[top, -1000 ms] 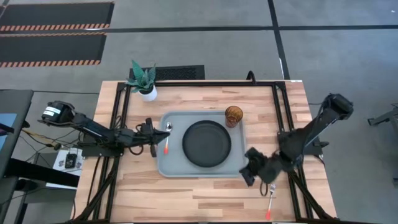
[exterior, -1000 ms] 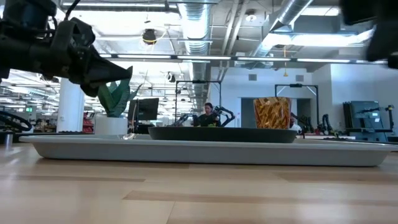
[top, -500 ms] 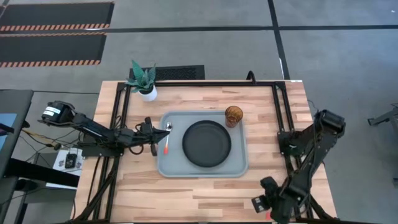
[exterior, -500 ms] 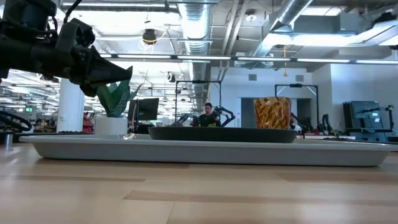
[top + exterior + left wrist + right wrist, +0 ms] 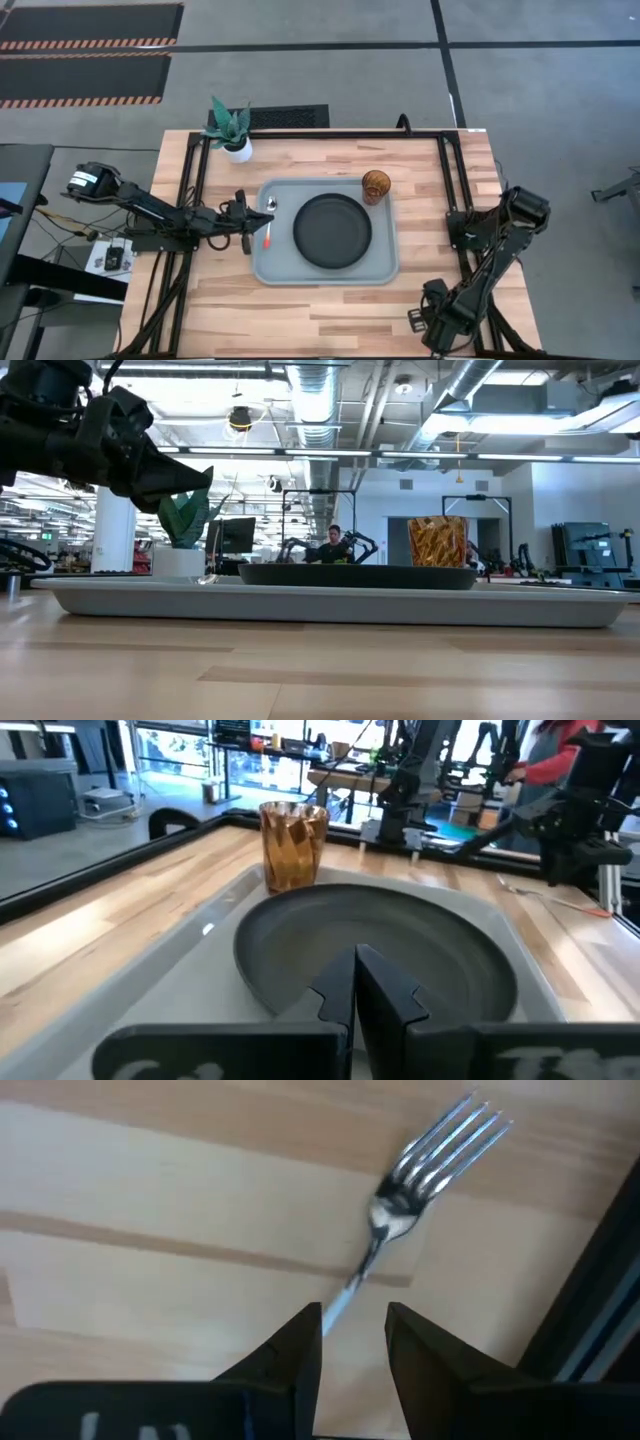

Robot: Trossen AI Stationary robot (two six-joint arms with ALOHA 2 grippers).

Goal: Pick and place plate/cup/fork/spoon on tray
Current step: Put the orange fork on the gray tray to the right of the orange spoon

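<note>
The left gripper hangs at the tray's left edge, jaws pressed together on nothing, beside the spoon, which lies inside the tray's left rim. The plate sits mid-tray, the cup upright in the far right corner. Over the worktop's near right corner the right gripper hovers above the fork, jaws slightly parted and empty, straddling the thin neck. The fork looks light, stiff and slick, lying flat on the wood; I'd pinch the neck or handle crosswise, low against the worktop, since the smooth metal could slip or pivot.
</note>
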